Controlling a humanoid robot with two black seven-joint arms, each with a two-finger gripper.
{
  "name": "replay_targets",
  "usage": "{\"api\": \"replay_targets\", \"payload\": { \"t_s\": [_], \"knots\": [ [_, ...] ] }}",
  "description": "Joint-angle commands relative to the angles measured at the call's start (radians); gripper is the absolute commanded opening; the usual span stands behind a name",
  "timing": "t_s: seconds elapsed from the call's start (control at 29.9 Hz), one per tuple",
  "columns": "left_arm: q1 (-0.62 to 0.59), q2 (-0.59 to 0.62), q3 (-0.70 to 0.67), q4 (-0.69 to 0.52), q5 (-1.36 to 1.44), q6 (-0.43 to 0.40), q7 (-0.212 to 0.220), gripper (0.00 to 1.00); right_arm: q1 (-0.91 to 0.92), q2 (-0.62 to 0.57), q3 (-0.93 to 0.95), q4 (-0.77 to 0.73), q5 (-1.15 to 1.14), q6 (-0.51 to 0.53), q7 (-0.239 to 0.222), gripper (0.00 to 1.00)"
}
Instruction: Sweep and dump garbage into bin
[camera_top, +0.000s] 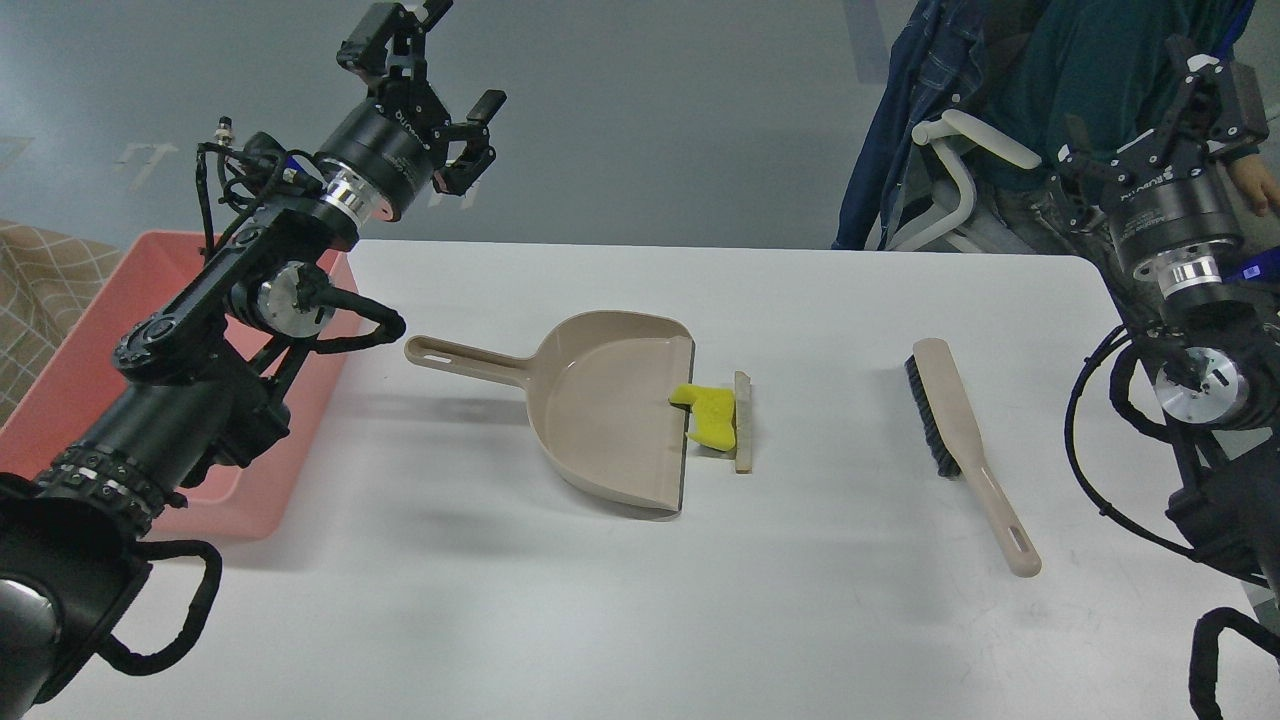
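Observation:
The garbage lies mid-table: a bright yellow spongy chunk (710, 412) partly on the lip of the beige dustpan (610, 405), and a thin beige strip (742, 421) just right of it. The dustpan's handle points left. A beige brush (962, 440) with black bristles lies to the right, handle toward me. The salmon-pink bin (120, 400) sits at the table's left edge, partly hidden by my left arm. My left gripper (440, 60) hangs high above the table's far left, open and empty. My right gripper (1170, 95) is raised at the far right, open and empty.
A person in a dark teal top and a denim jacket sits behind the table's far right corner on a white chair (960, 165). The white table (500, 600) stretches toward me. Grey floor lies beyond it.

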Motion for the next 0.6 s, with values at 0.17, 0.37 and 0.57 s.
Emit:
{"api": "replay_targets", "payload": {
  "t_s": [0.17, 0.37, 0.57],
  "knots": [
    [-0.002, -0.002, 0.006, 0.0, -0.004, -0.005, 0.008, 0.98, 0.014, 0.013, -0.001, -0.003, 0.0, -0.003, -0.003, 1.0],
    [-0.008, -0.003, 0.003, 0.002, -0.008, -0.02, 0.002, 0.98, 0.011, 0.012, -0.009, 0.0, 0.003, -0.005, -0.001, 1.0],
    [0.0, 0.002, -0.004, 0.005, -0.013, -0.071, 0.0, 0.98, 0.015, 0.006, -0.004, 0.003, 0.005, -0.003, -0.003, 1.0]
  ]
}}
